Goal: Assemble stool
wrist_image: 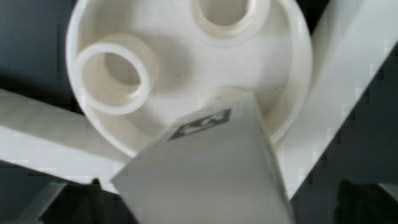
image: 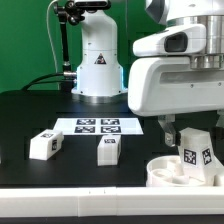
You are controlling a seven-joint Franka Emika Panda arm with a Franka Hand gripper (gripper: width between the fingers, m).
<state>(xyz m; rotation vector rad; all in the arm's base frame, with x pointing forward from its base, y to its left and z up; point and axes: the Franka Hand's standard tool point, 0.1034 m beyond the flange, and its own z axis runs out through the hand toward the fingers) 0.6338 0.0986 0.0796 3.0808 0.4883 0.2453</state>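
Showing round sockets [wrist_image: 111, 75], white disc seat [wrist_image: 196, 80]; tagged leg [wrist_image: 205, 165] over it.

Seat [wrist_image: 196, 70]: white moulded plastic, smooth, with a soft sheen on the rims of its holes. Tagged leg [wrist_image: 205, 165]: same white plastic but duller, flat matt faces, with a printed black-and-white tag. Two loose legs [image: 45, 143] [image: 108, 149], at 7 and 6 o'clock of the marker board [image: 100, 125]: white plastic, matt. The marker board is flat, matt white and paper-like. Table [image: 70, 165]: black, matt, no glare. Gripper [image: 186, 135]: white hard shell, smooth, semi-gloss. Robot base [image: 97, 60], at 12 o'clock of the board: glossy white casing. Backdrop [image: 25, 40]: green, matt; material unclear.
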